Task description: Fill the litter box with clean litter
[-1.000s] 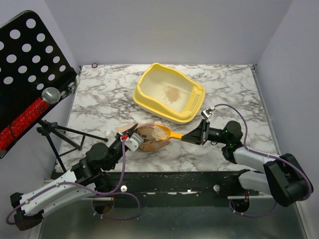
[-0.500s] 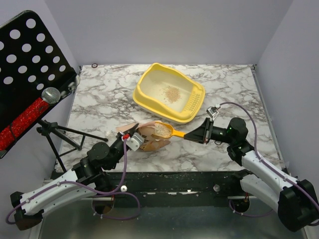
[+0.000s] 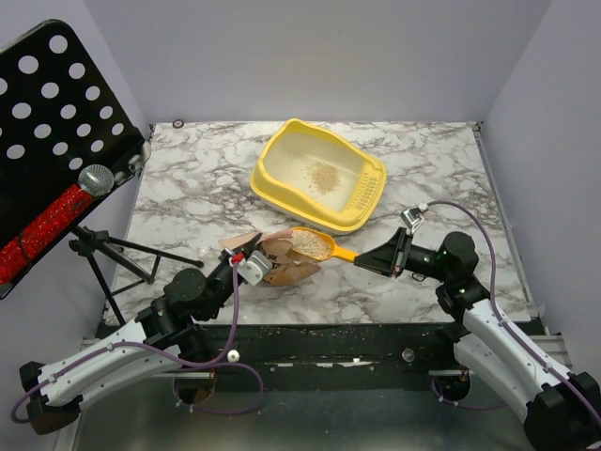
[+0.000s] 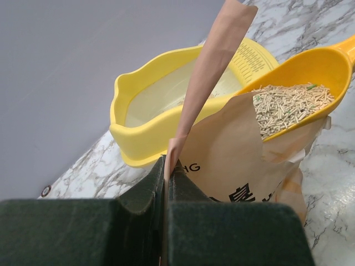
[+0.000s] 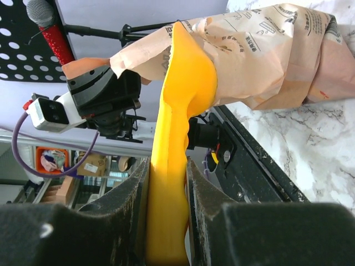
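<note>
The pale-yellow litter box (image 3: 282, 183) sits at the back centre with a small patch of clean litter (image 3: 322, 176) inside; it also shows in the left wrist view (image 4: 138, 138). My left gripper (image 3: 246, 258) is shut on the edge of the tan paper bag (image 4: 233, 160), its jaws pinching a flap (image 4: 169, 160). My right gripper (image 3: 376, 256) is shut on the handle of the yellow-orange scoop (image 3: 315, 245), held over the bag's mouth. The scoop bowl (image 4: 310, 72) holds a load of pale litter pellets (image 4: 285, 102). In the right wrist view the scoop handle (image 5: 169, 210) runs between the fingers.
A black perforated music stand (image 3: 56, 132) with a microphone (image 3: 94, 178) stands off the table's left edge on a tripod (image 3: 113, 254). The grey walls close the back and sides. Marble tabletop (image 3: 441, 169) shows around the litter box.
My right arm has drawn back a little to the right and the loaded scoop has come slightly up and right, still at the bag's mouth. The left gripper still holds the bag.
</note>
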`<state>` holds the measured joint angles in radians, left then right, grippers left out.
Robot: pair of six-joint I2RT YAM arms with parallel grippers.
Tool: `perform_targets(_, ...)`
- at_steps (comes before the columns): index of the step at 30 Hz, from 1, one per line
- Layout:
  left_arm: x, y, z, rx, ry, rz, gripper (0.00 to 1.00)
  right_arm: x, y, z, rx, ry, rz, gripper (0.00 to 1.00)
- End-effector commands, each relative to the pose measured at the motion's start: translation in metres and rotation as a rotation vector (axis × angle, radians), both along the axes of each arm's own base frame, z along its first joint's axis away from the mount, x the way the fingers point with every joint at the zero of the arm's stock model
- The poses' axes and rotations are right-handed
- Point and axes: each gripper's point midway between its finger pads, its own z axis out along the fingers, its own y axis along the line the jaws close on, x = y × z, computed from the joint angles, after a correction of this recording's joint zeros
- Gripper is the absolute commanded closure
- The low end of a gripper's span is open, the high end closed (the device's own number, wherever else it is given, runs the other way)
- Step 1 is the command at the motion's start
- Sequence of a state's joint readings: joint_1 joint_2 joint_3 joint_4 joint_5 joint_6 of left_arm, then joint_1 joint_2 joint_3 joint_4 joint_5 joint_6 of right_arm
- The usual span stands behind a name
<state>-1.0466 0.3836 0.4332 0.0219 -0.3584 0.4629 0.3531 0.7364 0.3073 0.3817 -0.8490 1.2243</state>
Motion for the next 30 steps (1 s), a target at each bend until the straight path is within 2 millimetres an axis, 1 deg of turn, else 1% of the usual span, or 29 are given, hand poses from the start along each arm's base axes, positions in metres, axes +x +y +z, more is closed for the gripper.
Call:
perform_targets(1, -0.012, -0.005, 0.062, -0.196, -0.116, -0.078, 0.98, -0.002, -0.004, 0.001, 0.019, 0.048, -0.036, 1.00)
perform_targets(6, -0.012, 0.001, 0.067, -0.220, -0.127, -0.060, 0.98, -0.002, -0.008, 0.005, 0.034, 0.055, -0.069, 1.00)
perform_targets(12, -0.010, 0.005, 0.068, -0.228, -0.130, -0.038, 0.98, 0.000, -0.009, 0.008, 0.059, 0.101, -0.091, 1.00)
perform_targets(16, -0.010, 0.007, 0.070, -0.236, -0.134, -0.028, 0.97, 0.004, -0.010, 0.018, 0.078, 0.093, -0.118, 1.00)
perform_targets(23, -0.009, 0.009, 0.069, -0.236, -0.135, -0.019, 0.97, 0.025, -0.012, 0.040, 0.096, 0.076, -0.196, 1.00)
perform_targets(26, -0.008, 0.008, 0.068, -0.226, -0.136, -0.018, 0.98, 0.038, -0.013, 0.053, 0.105, 0.049, -0.244, 1.00)
perform_targets(30, -0.008, 0.007, 0.067, -0.222, -0.136, -0.021, 0.98, 0.058, -0.013, 0.064, 0.109, 0.041, -0.299, 1.00)
